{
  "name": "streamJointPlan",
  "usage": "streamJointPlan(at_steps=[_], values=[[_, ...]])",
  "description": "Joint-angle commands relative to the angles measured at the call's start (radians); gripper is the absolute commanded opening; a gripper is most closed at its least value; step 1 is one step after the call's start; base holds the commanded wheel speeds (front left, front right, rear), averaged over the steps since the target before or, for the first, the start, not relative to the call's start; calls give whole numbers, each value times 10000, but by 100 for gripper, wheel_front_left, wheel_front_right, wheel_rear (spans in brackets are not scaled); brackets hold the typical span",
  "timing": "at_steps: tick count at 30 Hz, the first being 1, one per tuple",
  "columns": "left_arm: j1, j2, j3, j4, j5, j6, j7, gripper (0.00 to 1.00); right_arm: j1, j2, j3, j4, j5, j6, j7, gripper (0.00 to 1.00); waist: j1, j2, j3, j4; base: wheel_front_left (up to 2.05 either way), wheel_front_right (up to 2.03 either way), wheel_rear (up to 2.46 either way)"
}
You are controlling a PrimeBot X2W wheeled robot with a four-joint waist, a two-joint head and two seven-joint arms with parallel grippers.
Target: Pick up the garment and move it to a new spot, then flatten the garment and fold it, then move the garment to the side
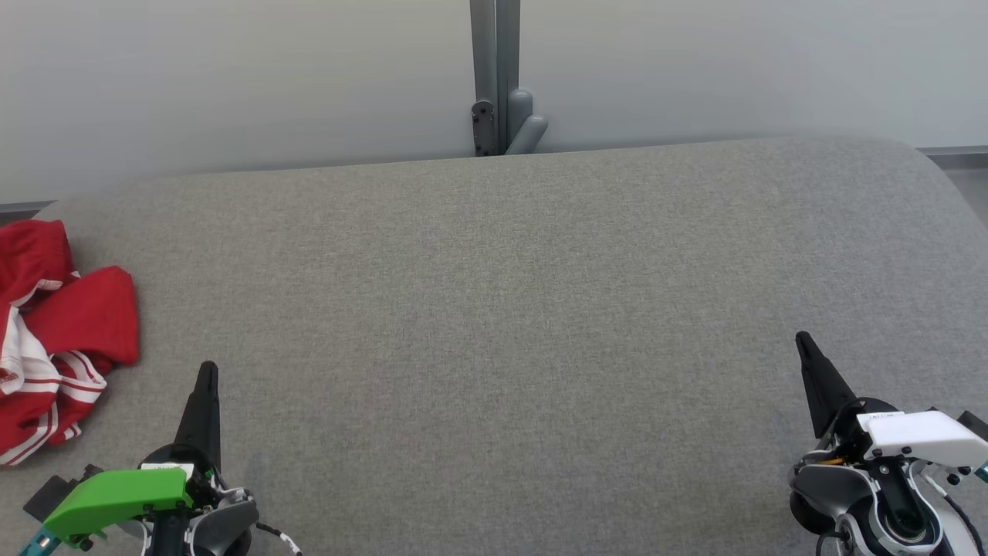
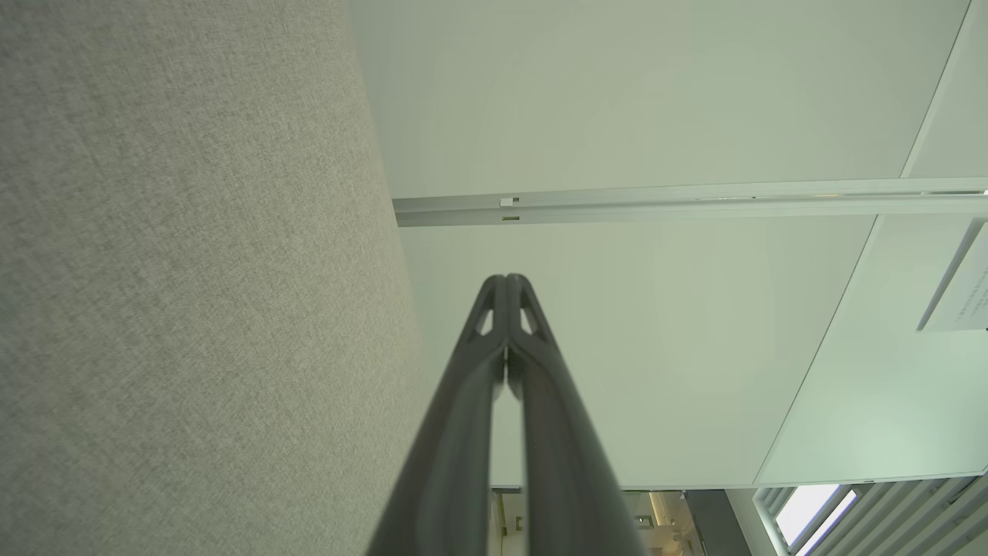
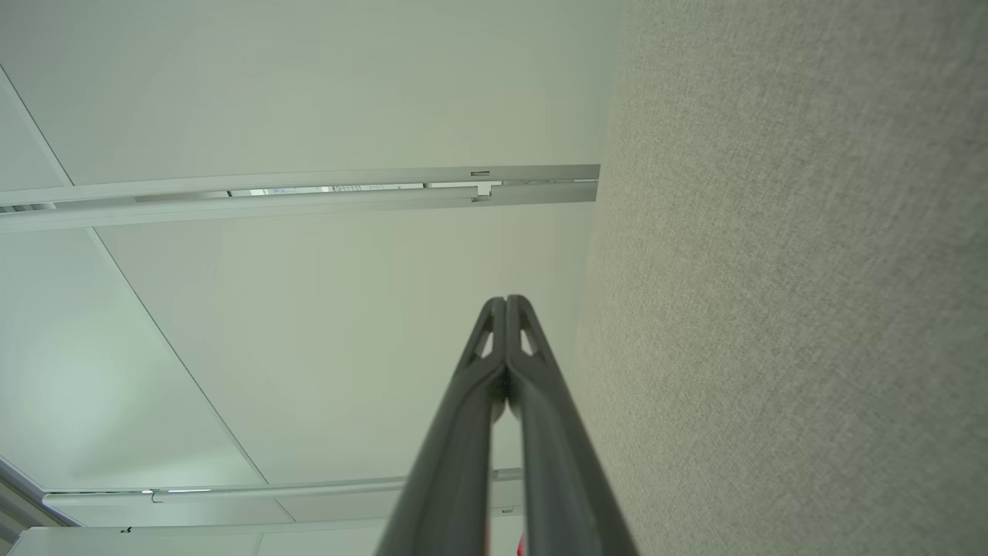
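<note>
The garment is red with white stripes and lies crumpled at the far left edge of the grey padded table, partly cut off by the head view's border. My left gripper sits at the lower left, just right of the garment and apart from it, fingers shut and empty. At the lower right my right gripper is shut and empty too. In the left wrist view the left gripper has its tips pressed together beside the grey surface. The right gripper looks the same in the right wrist view.
A pale wall stands behind the table, with a grey post and bracket at the middle of the far edge. The table's far corners are rounded. A wide stretch of bare grey fabric lies between the two grippers.
</note>
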Motion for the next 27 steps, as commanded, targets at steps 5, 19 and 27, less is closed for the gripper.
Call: streamJointPlan(at_steps=[5,19,27], values=[[-144,61,46,-42,2,-55,28,0,64,-49,-29,-36,60,5,14,0,0,0,0,0,0,0,0],[-145,61,47,-42,2,-55,28,0,64,-49,-29,-36,59,5,14,0,0,0,0,0,0,0,0],[-145,61,47,-42,2,-55,28,0,64,-49,-29,-36,59,5,14,0,0,0,0,0,0,0,0]])
